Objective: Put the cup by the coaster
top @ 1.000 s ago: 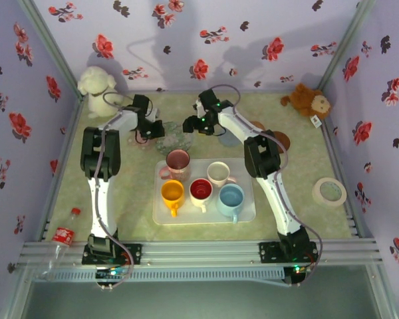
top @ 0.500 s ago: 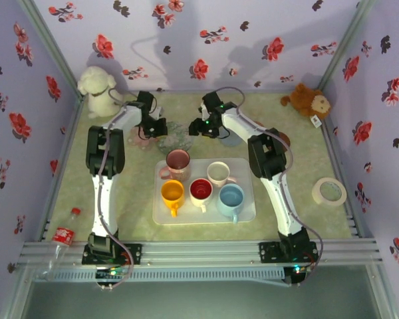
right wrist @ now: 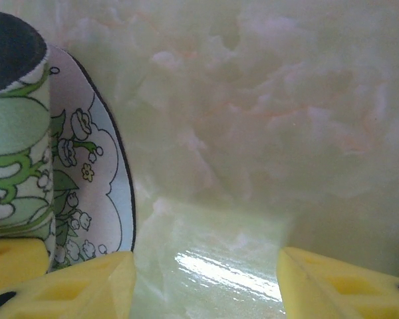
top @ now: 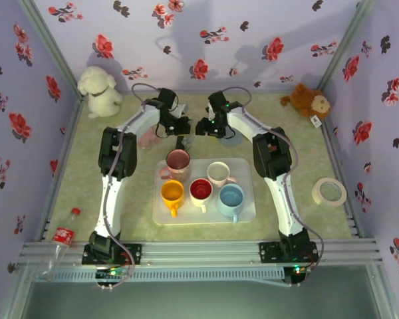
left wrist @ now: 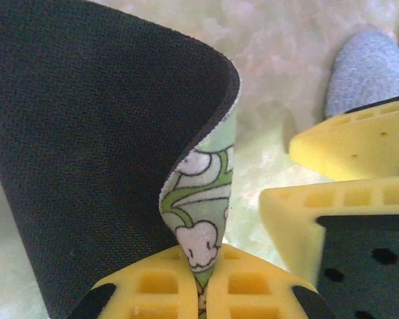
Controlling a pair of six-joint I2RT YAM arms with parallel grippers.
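My left gripper (left wrist: 209, 256) (top: 179, 126) is shut on the edge of a floppy coaster (left wrist: 86, 133), green and floral on its face, black on its back. The coaster curls upward from the jaws. It also hangs at the left of the right wrist view (right wrist: 86, 186). My right gripper (right wrist: 206, 266) (top: 203, 127) faces the left one, almost touching it. Only bare table top shows in the gap between the right gripper's fingers (right wrist: 80, 286). Those yellow fingers (left wrist: 346, 139) also appear in the left wrist view.
A white tray (top: 249, 212) in front holds pink (top: 178, 161), cream (top: 218, 173), yellow (top: 172, 193), red (top: 201, 189) and blue (top: 231, 197) cups. A blue-grey pad (top: 231, 139) and a brown pad (top: 281, 141) lie right. Plush toys (top: 96, 90) (top: 312, 101), a tape roll (top: 329, 191) and a bottle (top: 64, 232) ring the edges.
Both grippers have shifted right. The left one carried the coaster toward the right gripper. The right jaws have narrowed.
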